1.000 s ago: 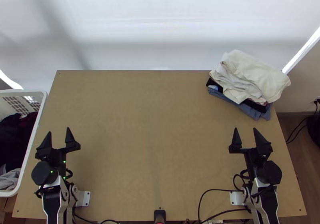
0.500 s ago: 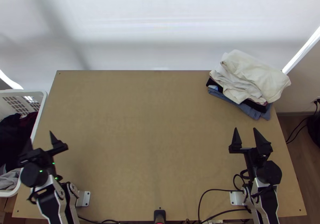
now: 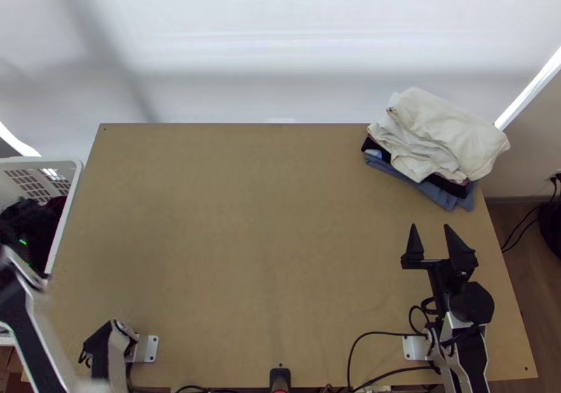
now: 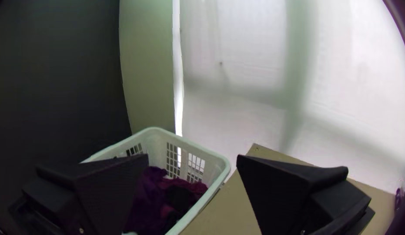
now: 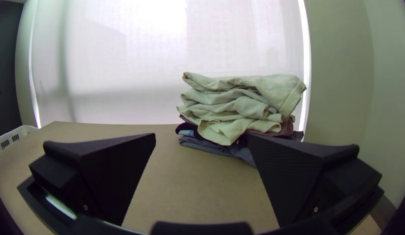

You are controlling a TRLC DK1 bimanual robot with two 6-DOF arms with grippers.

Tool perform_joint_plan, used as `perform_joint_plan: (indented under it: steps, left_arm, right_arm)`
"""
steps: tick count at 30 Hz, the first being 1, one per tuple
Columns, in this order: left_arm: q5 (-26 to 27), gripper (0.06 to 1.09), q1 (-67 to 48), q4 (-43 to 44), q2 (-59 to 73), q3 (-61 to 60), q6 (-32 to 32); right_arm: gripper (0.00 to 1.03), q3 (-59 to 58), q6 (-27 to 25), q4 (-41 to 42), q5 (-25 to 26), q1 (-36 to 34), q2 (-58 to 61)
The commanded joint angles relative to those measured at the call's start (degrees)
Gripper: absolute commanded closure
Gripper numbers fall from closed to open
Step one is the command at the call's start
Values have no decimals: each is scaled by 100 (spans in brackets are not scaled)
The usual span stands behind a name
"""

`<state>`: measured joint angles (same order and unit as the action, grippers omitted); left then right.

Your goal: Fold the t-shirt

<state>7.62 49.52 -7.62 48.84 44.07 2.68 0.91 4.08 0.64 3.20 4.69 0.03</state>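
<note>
In the top view my left gripper [image 3: 24, 244] is at the laundry basket, dark against the dark clothes [image 3: 48, 217] in it. The left wrist view shows this gripper [image 4: 192, 157] open, its fingers wide apart, with purple and dark red cloth [image 4: 182, 187] bunched in the basket beyond. Which piece is a t-shirt I cannot tell. Over the table's right side my right gripper [image 3: 430, 227] stands open and holds nothing. From its own wrist view, the open right gripper [image 5: 202, 135] faces the folded clothes.
A stack of folded clothes [image 3: 449, 133], cream on top and blue below, lies at the table's far right corner. The white basket [image 3: 68, 203] stands against the left edge of the table [image 3: 266, 210]. Black cables [image 3: 350, 354] run along the near edge.
My left arm has swung left from above the table to the basket, its gripper open at the start. The right arm, the stack and the table look the same.
</note>
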Motion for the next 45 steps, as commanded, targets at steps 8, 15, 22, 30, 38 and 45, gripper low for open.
perform_joint_plan:
  steps: [8, 15, 22, 30, 38, 45]
  left_arm:
    - [504, 10, 1060, -407, 3492, 1850, -452]
    - [495, 10, 1403, -1251, 5935, 3845, -444]
    - [319, 10, 1543, -2156, 8221, 6008, -303]
    - [64, 11, 1543, -2235, 9873, 7678, -127]
    - [-15, 11, 1385, -2156, 10638, 8258, -13]
    - [-111, 17, 1297, -1813, 10980, 8328, 22]
  right_arm:
    - [4, -47, 5, -73, 49, -38, -12]
    - [4, -47, 5, -73, 49, -38, -12]
    - [4, -47, 5, -73, 49, -38, -12]
    - [4, -47, 5, -73, 49, -38, -12]
    - [4, -47, 5, -73, 49, -38, -12]
    - [4, -47, 5, -73, 49, -38, -12]
